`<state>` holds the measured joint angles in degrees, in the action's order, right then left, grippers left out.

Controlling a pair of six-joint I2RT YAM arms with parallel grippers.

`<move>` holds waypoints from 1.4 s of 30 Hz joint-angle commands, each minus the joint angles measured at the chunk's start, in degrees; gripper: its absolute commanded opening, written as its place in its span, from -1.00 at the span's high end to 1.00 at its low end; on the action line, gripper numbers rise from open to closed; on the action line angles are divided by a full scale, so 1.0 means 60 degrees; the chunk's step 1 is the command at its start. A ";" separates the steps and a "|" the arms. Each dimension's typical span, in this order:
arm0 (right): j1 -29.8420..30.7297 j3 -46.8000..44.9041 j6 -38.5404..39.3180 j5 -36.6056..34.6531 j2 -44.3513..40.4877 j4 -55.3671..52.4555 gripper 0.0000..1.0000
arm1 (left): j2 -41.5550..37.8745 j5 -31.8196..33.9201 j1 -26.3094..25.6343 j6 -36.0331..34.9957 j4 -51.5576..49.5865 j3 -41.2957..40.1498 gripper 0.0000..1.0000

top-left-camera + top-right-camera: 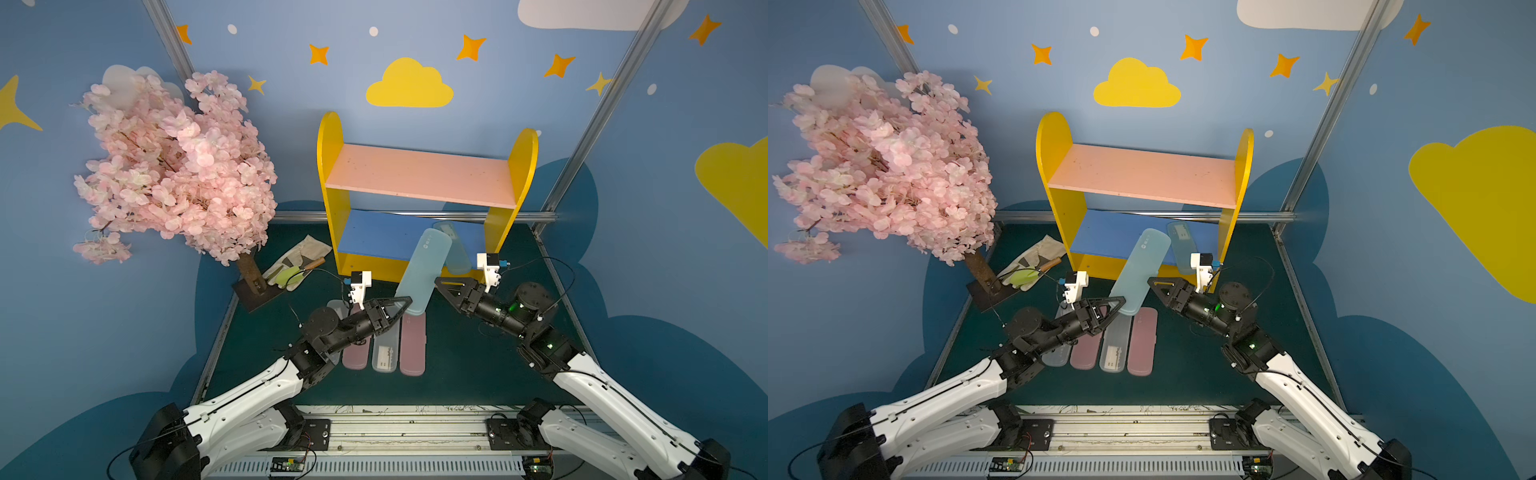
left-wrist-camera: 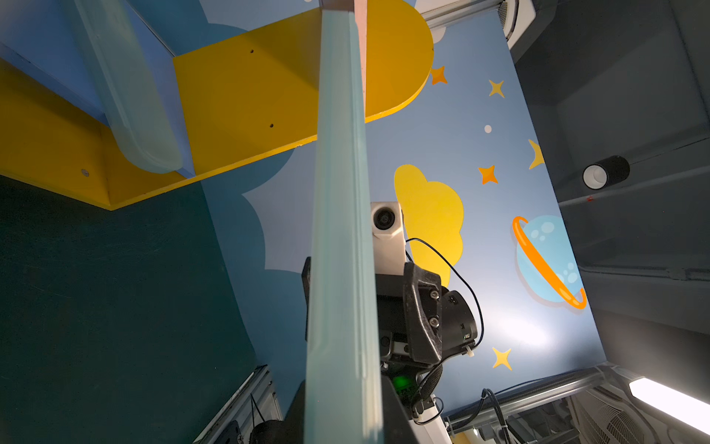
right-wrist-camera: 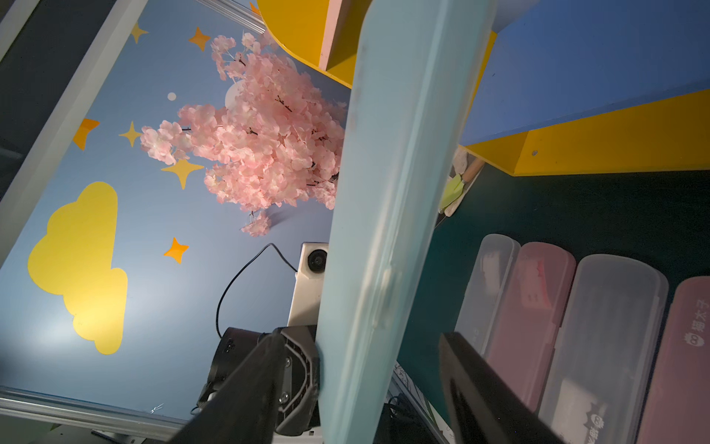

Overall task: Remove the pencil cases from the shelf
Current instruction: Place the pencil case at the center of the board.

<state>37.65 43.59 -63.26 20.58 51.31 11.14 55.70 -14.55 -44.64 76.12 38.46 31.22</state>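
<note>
On the green mat [image 1: 478, 365], shelf [image 1: 330, 166]: pink board [image 1: 419, 174] bare. Four cases [image 1: 412, 349] lie in a row on the mat in front, so judged done. Fifth case [image 1: 424, 266], pale blue, is airborne and tilted, far end over the blue board [image 1: 374, 237]. Left gripper [image 1: 405, 301] is clamped on its near end. Right gripper [image 1: 439, 283] jaws are parted astride it, not yet gripping. Sixth case [image 1: 459, 253] lies on the blue board, overhanging the front edge, so left to do.

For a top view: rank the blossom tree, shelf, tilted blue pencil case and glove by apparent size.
1 and 2. blossom tree and shelf: they look about alike in spread, so they are not ranked against each other.
3. tilted blue pencil case: much smaller than either.
4. glove: somewhat smaller again.
</note>
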 commanded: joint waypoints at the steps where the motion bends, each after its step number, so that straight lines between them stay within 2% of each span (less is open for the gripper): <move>1: 0.0083 0.0460 -0.0086 -0.0031 0.0267 0.0732 -0.29 | -0.0167 0.0008 -0.0057 -0.0248 0.0224 0.0233 0.95; 7: 0.0141 0.0590 -0.0465 0.0064 0.0858 0.1285 -0.03 | -0.0166 0.0022 -0.0105 -0.0264 0.0225 0.0231 0.94; 13: 0.0214 0.0419 -0.0645 0.0066 0.1102 0.1799 0.47 | -0.0186 -0.0011 -0.0133 -0.0264 0.0226 0.0231 0.95; 15: 0.0225 0.0327 -0.0620 0.0031 0.1079 0.1875 0.61 | -0.0143 -0.0018 -0.0133 -0.0264 0.0184 0.0245 0.88; 17: 0.0222 0.0203 -0.0551 -0.0041 0.1030 0.1910 0.73 | -0.0093 -0.0001 -0.0133 -0.0264 0.0149 0.0259 0.65; 18: 0.0227 0.0133 -0.0506 -0.0099 0.0972 0.1860 0.75 | -0.0062 0.0014 -0.0133 -0.0264 0.0093 0.0260 0.47; 21: 0.0192 -0.0103 -0.0334 -0.0205 0.0805 0.1665 0.78 | -0.0113 0.0139 -0.0131 -0.0351 -0.0376 0.0288 -0.42; 22: 0.0171 -0.0191 -0.0245 -0.0233 0.0736 0.1540 0.79 | -0.0201 0.0411 -0.0133 -0.0422 -0.0741 0.0333 -0.61; 26: 0.0090 -0.0530 0.0349 -0.0536 0.0323 0.0669 0.82 | -0.0830 0.1252 -0.0118 -0.1207 -0.3151 0.0702 -0.88; 29: -0.0033 -0.0783 0.1039 -0.0588 -0.0143 -0.0233 0.82 | -0.1459 0.2195 -0.0118 -0.1896 -0.5073 0.0882 -0.97; 33: -0.0227 -0.1455 0.2062 -0.0716 -0.0902 -0.2055 0.81 | -0.2219 0.3274 -0.0096 -0.2577 -0.6574 0.0826 -1.00; 37: -0.0646 -0.2335 0.2787 -0.0465 -0.1600 -0.3001 0.81 | -0.2595 0.3661 -0.0103 -0.3124 -0.6807 0.0615 -1.00; 42: -0.1370 -0.3337 0.3113 0.0319 -0.1997 -0.3392 0.80 | -0.2571 0.3542 -0.0099 -0.3268 -0.6631 0.0419 -1.00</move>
<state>31.07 25.23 -48.03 19.22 40.49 -6.28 40.40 5.48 -45.32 59.27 -0.08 34.70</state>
